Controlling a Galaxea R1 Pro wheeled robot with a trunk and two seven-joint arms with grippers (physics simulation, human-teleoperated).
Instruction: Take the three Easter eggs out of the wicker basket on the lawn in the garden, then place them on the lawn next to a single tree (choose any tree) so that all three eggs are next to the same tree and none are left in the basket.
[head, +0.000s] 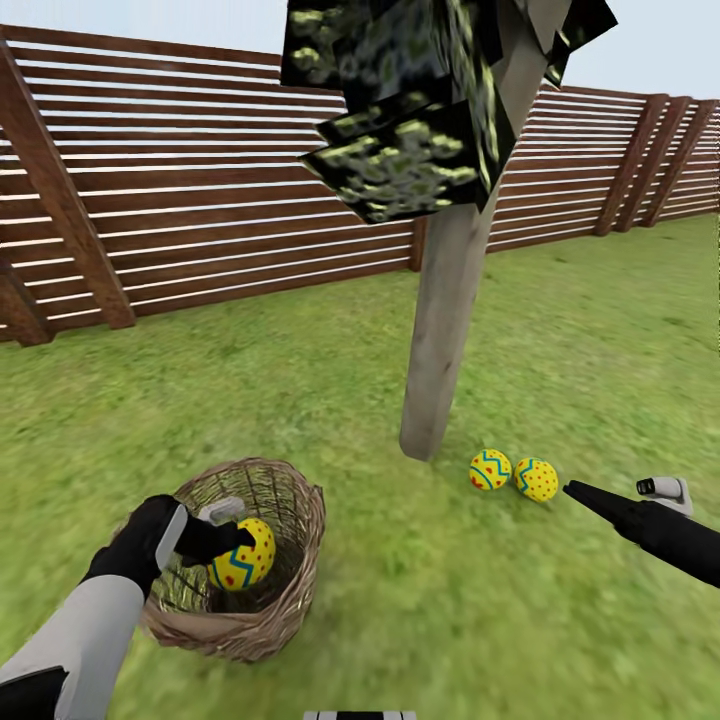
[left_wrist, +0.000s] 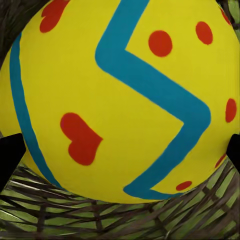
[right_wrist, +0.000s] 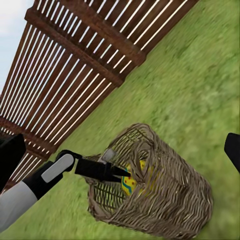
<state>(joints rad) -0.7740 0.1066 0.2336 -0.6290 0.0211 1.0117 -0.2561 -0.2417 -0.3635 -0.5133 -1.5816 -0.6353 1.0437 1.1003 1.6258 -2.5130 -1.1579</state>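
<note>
Step in hand: the third Easter egg (head: 243, 555), yellow with a blue zigzag band and red dots, is being taken out of the wicker basket (head: 285, 585). It seems to be the last one in there.
Left gripper (head: 238, 540): reaches into the basket's mouth with its dark fingers (left_wrist: 9, 155) on either side of the egg; the left wrist view shows the egg pressed close between them, so I judge it held.
Egg position: between the left gripper's fingers, inside the basket rim, with woven wicker just beyond it.
How to do it well: lift straight up until the egg clears the rim, then carry it sideways; a tilt or a sideways pull too early could knock it against the wicker wall.
Right gripper (head: 578, 490): stretched out low over the grass, holding nothing, as far as I can tell; one dark finger points forward, and I cannot tell how wide it stands.
Eggs already placed: two yellow eggs (head: 490, 469) (head: 537, 479) lie touching on the lawn (head: 400, 610), just ahead of the right gripper.
Tree (head: 445, 330): its pale trunk stands just beside those two eggs, between the two grippers and further out.
In the way: the basket wall and the trunk.
Background: a brown slatted fence (head: 200, 220) far beyond both grippers.
</note>
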